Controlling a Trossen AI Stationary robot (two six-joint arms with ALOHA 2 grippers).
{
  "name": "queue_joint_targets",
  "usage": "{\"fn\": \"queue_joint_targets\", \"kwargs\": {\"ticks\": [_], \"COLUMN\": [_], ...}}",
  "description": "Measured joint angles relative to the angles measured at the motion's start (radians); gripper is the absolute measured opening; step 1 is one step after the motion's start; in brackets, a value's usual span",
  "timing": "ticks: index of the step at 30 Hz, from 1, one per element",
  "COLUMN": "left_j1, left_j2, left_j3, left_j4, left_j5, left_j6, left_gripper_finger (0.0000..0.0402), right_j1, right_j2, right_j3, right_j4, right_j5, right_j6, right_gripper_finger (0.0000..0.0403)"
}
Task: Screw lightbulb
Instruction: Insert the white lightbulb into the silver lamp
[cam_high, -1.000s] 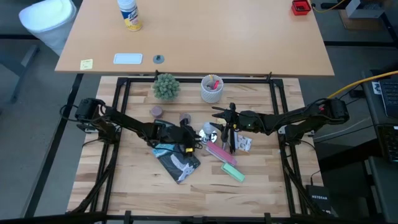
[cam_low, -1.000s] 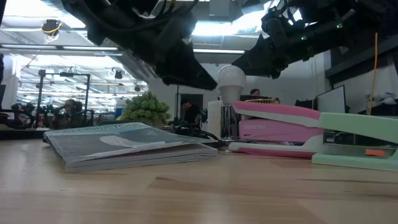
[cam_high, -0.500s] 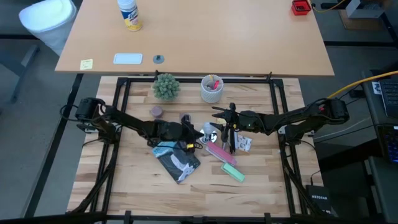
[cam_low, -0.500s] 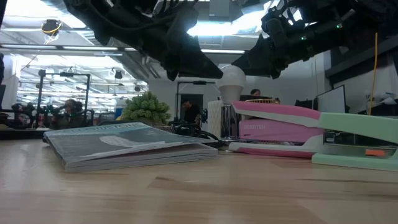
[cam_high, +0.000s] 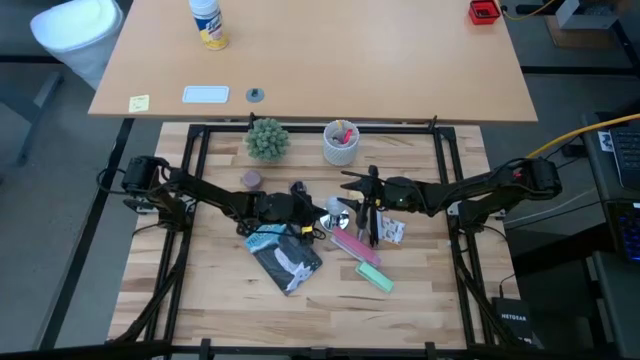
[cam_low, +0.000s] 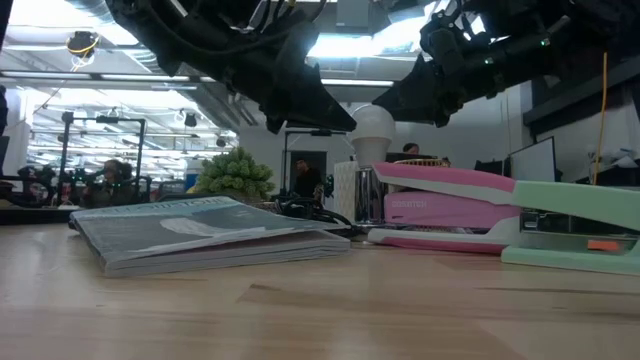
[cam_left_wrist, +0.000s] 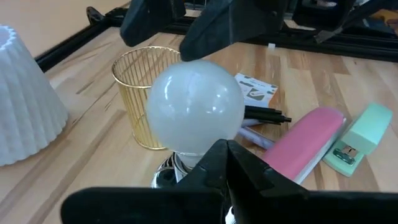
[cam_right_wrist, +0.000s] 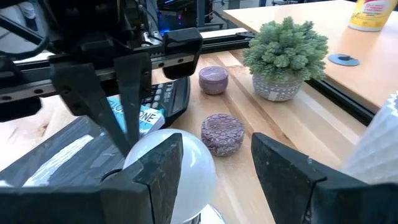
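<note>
The white lightbulb (cam_left_wrist: 196, 106) stands upright on a shiny silvery base (cam_left_wrist: 166, 177) at mid-table; it also shows in the high view (cam_high: 338, 210) and in the low view (cam_low: 372, 125). My left gripper (cam_left_wrist: 227, 158) is shut, and its tips are at the bulb's lower side, on the side toward the table's left (cam_high: 318, 220). My right gripper (cam_right_wrist: 214, 162) is open above the bulb, coming from the table's right (cam_high: 352, 205). One of its fingers (cam_right_wrist: 155, 165) is close by the bulb's crown and the other stands well apart. My left gripper's shut fingertips (cam_low: 345, 115) lie against the bulb's left side, just above its neck (cam_left_wrist: 205, 149), coming level from the table's left. The bulb stays upright on its base. My right gripper: I cannot tell whether its near finger touches the bulb's top.
A gold wire cup (cam_left_wrist: 140, 93), black pens (cam_left_wrist: 264, 115), a pink stapler (cam_left_wrist: 305, 146) and a mint stapler (cam_left_wrist: 357, 134) crowd the bulb's right. A booklet (cam_high: 285, 258) lies in front, with a plant (cam_high: 266, 138), a white cup (cam_high: 341, 142) and two small tins (cam_right_wrist: 222, 130) behind.
My left gripper has gone toward the table's far side, up to the bulb's left side, and risen a little. The bulb and my right gripper have kept still.
</note>
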Motion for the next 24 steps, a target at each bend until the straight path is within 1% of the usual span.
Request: {"fn": "queue_joint_targets", "kwargs": {"ticks": [7, 12, 17, 18, 24], "left_j1": [0.0, 0.0, 0.006, 0.006, 0.005], "left_j2": [0.0, 0.0, 0.0, 0.0, 0.0], "left_j3": [0.0, -0.001, 0.0, 0.0, 0.0], "left_j4": [-0.003, -0.01, -0.022, -0.02, -0.02], "left_j5": [-0.013, -0.08, -0.161, -0.164, -0.168], "left_j6": [0.003, 0.003, -0.011, -0.014, -0.014], "left_gripper_finger": [0.0001, 0.0001, 0.0001, 0.0001, 0.0001], "right_j1": [0.0, 0.0, 0.004, 0.003, 0.003], "right_j2": [-0.001, -0.001, 0.001, 0.001, 0.001], "right_j3": [0.0, 0.0, 0.0, -0.001, 0.0], "right_j4": [-0.013, -0.021, -0.028, -0.029, -0.03], "right_j5": [-0.031, -0.057, -0.135, -0.144, -0.118], "right_j6": [0.025, 0.027, 0.026, 0.026, 0.045], "right_gripper_finger": [0.02, 0.02, 0.02, 0.02, 0.02]}}
